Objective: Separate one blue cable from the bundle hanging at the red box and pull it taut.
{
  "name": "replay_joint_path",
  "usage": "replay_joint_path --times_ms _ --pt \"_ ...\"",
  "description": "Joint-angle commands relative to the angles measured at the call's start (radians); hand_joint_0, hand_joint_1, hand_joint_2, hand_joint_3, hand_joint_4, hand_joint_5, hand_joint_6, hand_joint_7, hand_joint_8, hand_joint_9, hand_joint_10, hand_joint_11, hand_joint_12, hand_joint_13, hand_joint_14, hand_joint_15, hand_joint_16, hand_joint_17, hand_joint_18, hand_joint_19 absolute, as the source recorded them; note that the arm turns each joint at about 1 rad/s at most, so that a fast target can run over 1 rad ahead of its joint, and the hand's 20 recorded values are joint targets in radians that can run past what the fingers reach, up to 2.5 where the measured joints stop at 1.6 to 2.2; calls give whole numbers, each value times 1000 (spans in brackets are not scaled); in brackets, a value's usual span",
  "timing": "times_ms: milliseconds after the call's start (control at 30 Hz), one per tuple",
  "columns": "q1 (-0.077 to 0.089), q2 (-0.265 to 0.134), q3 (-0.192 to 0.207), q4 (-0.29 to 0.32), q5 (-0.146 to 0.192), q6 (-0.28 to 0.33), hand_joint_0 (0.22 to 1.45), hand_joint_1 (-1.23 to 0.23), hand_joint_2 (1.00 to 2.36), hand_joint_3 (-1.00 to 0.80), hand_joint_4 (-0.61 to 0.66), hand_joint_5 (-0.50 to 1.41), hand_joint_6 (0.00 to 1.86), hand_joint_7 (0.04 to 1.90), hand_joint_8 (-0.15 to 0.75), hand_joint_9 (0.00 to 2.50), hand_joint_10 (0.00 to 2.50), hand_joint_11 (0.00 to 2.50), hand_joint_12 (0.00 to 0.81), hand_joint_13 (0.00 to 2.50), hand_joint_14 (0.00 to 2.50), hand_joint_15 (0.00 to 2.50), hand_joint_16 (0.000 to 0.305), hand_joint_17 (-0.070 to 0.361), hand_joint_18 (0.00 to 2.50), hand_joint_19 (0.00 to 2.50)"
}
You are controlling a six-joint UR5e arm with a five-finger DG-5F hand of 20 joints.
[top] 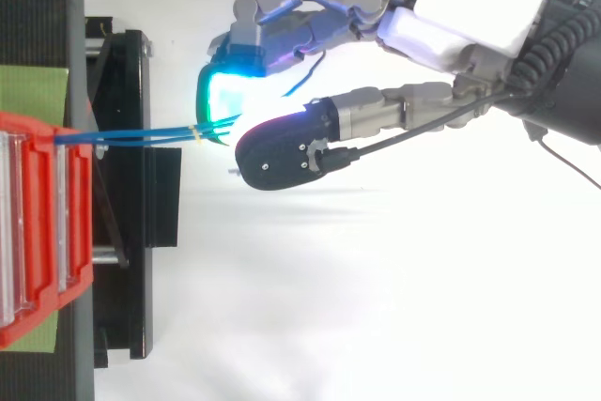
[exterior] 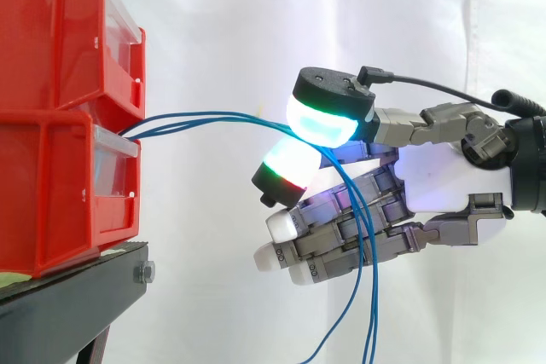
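Side view: two boxy red plastic bins, an upper bin (exterior: 51, 31) and a lower bin (exterior: 51, 193), are stacked at 9 o'clock on a flat black stand (exterior: 68, 304). Each has a clear, glossy front panel (exterior: 115, 155). A white curtain (exterior: 213, 23) with soft folds hangs behind. Thin, smooth blue cables (exterior: 196, 117) come out at the top of the lower bin's clear front. What else the bins hold cannot be told.

The hand (exterior: 444, 181) enters from 3 o'clock, with a white shell palm and grey metal links. Two of its rounded pads sit close together. The upper pad (exterior: 322, 121) glows cyan under a black cap. The lower pad (exterior: 288, 166) glows white with green and red bands. The cables pass between these two pads, which pinch them as a bundle, with none singled out. The other fingers (exterior: 341, 236) lie nearly straight below, pointing to 9 o'clock.

From the bin the cables run almost level and fairly straight toward 3 o'clock. Past the pads they bend and hang loosely toward 6 o'clock, across the straight fingers, and leave the bottom edge.

Top view: the cables (top: 141, 135) lie side by side along the 9-to-3 line, from the red bin (top: 38, 232) across the stand (top: 131, 232) to the cyan pad (top: 221, 100). The hand (top: 423, 30) reaches in from between 2 and 3 o'clock.
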Motion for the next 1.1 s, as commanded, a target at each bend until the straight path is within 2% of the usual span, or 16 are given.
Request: replay_joint_path --times_ms 0,100,167,233,367,600,700,867,933,1067 --pt "0 0 0 0 -1 0 694 -870 1019 -274 -76 -167 937 1086 250 801 18 661 275 436 6 155 30 69 317 170" --pt "0 0 0 0 0 0 740 -891 1011 -381 -114 -173 944 1015 239 783 20 647 277 436 6 148 31 69 322 163" --pt "0 0 0 0 0 2 765 -905 1001 -483 -105 -174 941 1067 236 782 18 650 276 436 6 146 30 68 325 153" --pt "0 -1 0 -2 0 2 769 -928 1000 -500 -101 -175 942 1080 226 774 18 636 274 436 6 144 30 68 334 140" --pt "0 0 0 -2 0 2 738 -957 1000 -500 -70 -176 943 1008 222 767 20 642 271 425 6 141 30 68 335 134" --pt "0 0 0 -3 0 2 621 -979 1000 -500 16 -164 927 985 225 768 21 647 270 414 6 150 30 68 309 149" --pt "0 0 0 -3 0 2 500 -902 1000 -500 48 -160 921 976 251 778 17 636 289 413 6 160 34 76 305 171" --pt "0 0 0 -3 0 2 481 -759 1000 -500 68 -160 911 956 267 801 16 628 297 416 7 161 36 80 306 175" --pt "0 0 0 -3 0 2 499 -651 1000 -500 62 -159 906 941 269 807 17 633 295 415 6 152 35 78 299 172" --pt "0 0 0 -3 0 2 514 -587 1000 -500 65 -159 902 935 267 812 17 630 291 413 6 150 34 76 294 175"
